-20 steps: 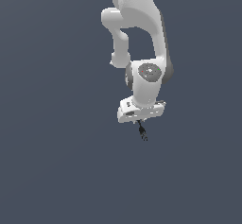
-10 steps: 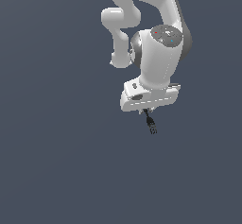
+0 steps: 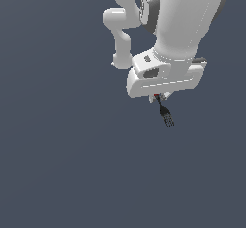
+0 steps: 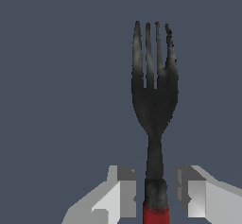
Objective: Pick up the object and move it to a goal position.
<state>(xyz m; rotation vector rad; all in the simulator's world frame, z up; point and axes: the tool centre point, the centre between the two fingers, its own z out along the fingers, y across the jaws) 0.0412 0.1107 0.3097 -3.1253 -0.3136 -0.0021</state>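
The object, a thin fork with a black tined head, hangs below the white arm's hand in the exterior view, tines pointing down and toward the exterior view's right. Only a sliver of its red handle shows at the fingers. My gripper is shut on the fork's handle. The wrist view shows the fork large, its neck and red handle end passing between the two grey fingers of the gripper. The fork is off any surface.
The white arm's hand and wrist fill the upper part of the exterior view. Behind everything is a plain dark grey-blue background with no other objects visible.
The arm has swung toward the exterior view's right and looms much larger in that view. The fork has travelled with it, still held in the fingers.
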